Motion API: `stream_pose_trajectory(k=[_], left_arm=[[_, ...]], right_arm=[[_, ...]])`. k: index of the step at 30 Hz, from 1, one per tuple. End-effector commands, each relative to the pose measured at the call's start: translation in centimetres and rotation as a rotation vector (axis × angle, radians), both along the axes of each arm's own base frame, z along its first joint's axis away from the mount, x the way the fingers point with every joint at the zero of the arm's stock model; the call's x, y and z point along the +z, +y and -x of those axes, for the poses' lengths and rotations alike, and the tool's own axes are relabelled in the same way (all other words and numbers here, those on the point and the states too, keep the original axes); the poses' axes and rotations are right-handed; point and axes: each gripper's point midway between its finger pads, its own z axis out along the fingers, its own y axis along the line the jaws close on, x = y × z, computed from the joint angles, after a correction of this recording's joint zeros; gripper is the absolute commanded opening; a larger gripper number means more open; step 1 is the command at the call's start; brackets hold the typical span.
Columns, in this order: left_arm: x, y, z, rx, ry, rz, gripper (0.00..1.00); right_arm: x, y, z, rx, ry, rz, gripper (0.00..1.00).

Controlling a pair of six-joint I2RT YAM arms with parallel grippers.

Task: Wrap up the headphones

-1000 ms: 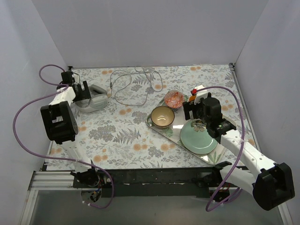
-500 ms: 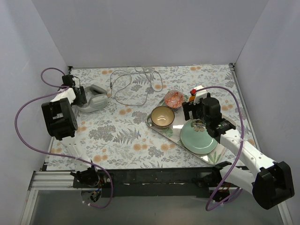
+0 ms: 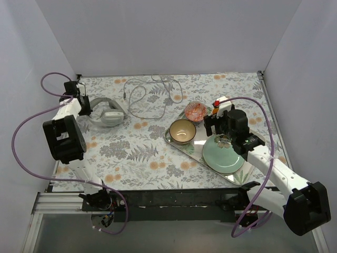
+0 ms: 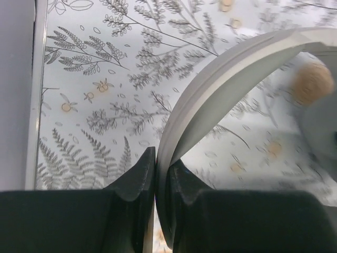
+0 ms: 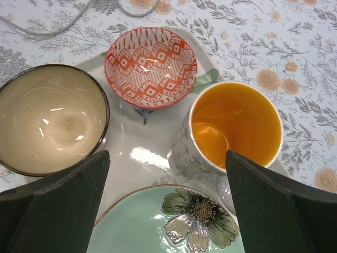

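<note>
Top view: the headphones [image 3: 107, 114] lie far left on the flowered cloth [image 3: 137, 153], left gripper [image 3: 83, 105] on them; the loose cable [image 3: 149, 98] sprawls behind and could snag if dragged. Grey walls [image 3: 158, 31] close in. Left wrist: jaws pinch the thin band [image 4: 221, 89] edge, which may slip. Right wrist: right gripper [image 5: 167, 155] gapes wide over a tray [image 5: 142, 153]
</note>
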Motion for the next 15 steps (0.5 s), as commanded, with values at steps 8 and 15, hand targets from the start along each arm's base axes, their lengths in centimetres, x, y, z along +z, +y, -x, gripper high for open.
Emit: stream_pose_trajectory(k=[8,15], left_arm=[[18.9,-11.0,3.5,-0.304,-0.415,-0.053,0.0],[23.7,-15.0,6.0,-0.386,-0.539,-0.108,0.0]], right_arm=[[14.6,12.2,2.9,0.359,-0.298,-0.195,0.99],[18.6,23.4,2.5,0.546,-0.213,-0.304,0.99]])
